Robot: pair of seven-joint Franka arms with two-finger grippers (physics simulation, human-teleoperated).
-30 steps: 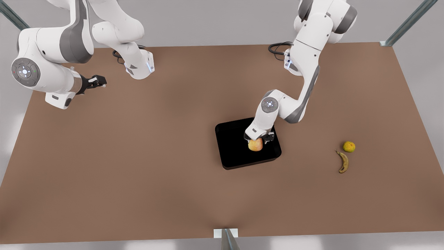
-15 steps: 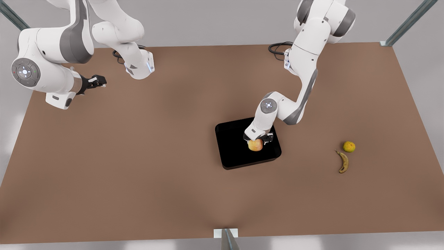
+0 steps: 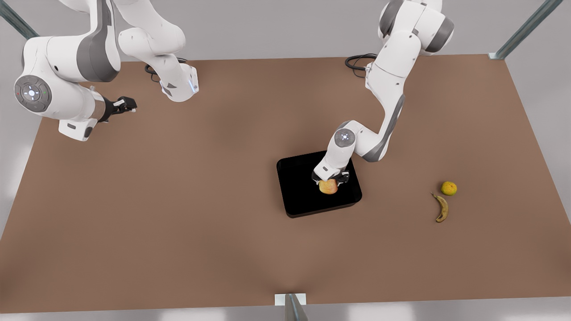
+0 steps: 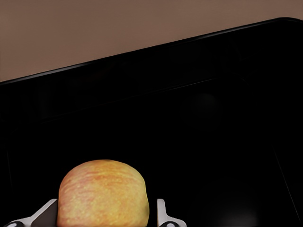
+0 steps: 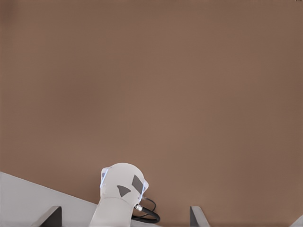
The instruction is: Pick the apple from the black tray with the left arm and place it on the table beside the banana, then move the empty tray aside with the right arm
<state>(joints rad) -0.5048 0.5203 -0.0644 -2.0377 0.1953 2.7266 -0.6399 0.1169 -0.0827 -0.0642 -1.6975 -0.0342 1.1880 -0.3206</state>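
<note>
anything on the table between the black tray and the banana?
No. In the front view, only bare brown tabletop separates the matt-black rectangular tray from the brown-mottled curved banana. The small yellow-green round fruit sits just beyond the banana.

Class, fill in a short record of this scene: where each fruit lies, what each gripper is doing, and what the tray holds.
apple: in the tray, between the left gripper's fingers
tray: on the table, holding the apple
left gripper: open around the apple
right gripper: open, waiting above the table's far corner
banana: on the table, beside a small round fruit
</note>
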